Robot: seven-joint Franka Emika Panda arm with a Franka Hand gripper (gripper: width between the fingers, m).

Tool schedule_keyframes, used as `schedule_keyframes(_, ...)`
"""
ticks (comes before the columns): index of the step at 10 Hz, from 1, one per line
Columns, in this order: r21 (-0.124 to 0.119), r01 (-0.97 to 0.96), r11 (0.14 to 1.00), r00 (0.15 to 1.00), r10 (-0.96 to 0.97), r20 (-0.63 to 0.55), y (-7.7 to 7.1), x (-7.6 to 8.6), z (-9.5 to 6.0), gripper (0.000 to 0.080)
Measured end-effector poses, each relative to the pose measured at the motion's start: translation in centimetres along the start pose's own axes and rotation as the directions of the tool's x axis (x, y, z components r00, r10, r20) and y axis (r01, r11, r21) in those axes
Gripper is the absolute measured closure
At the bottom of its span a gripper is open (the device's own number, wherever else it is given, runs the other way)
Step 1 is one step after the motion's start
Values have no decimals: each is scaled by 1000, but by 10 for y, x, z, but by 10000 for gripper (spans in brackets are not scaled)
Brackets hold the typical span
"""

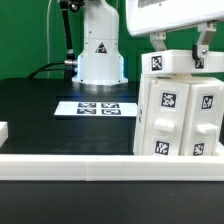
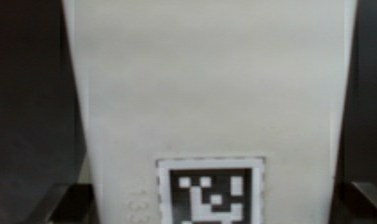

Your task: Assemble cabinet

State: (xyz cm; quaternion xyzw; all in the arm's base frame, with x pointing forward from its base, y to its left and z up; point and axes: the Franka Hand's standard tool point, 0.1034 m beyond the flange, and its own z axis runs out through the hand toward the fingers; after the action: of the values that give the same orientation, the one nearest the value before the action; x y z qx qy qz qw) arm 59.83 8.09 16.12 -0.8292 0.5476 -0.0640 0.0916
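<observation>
The cabinet (image 1: 182, 112) is a large white box with black-and-white tags, standing at the exterior view's right on the black table. A white tagged top piece (image 1: 180, 63) sits on it. My gripper (image 1: 178, 45) comes down from above with a finger on each side of that top piece. In the wrist view the white piece (image 2: 203, 90) fills the frame, with one tag (image 2: 211, 190) on it. The dark fingers (image 2: 60, 202) press against its two side edges. My gripper (image 2: 211, 205) is shut on it.
The robot base (image 1: 100, 55) stands at the back middle. The marker board (image 1: 100, 107) lies flat in front of it. A long white border rail (image 1: 90, 165) runs along the table's front edge, and a small white piece (image 1: 3, 131) sits at the exterior view's left edge.
</observation>
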Motion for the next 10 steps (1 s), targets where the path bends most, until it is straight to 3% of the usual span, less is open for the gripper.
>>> schedule_keyframes(4, 0, -446, 895, 894, 446, 42, 3, 2, 1, 239)
schedule_keyframes(8, -19, -790, 612, 610, 790, 64, 0, -3, 1, 239)
schedule_keyframes(10, -29, -831, 555, 551, 830, 88, -1, -4, 0, 239)
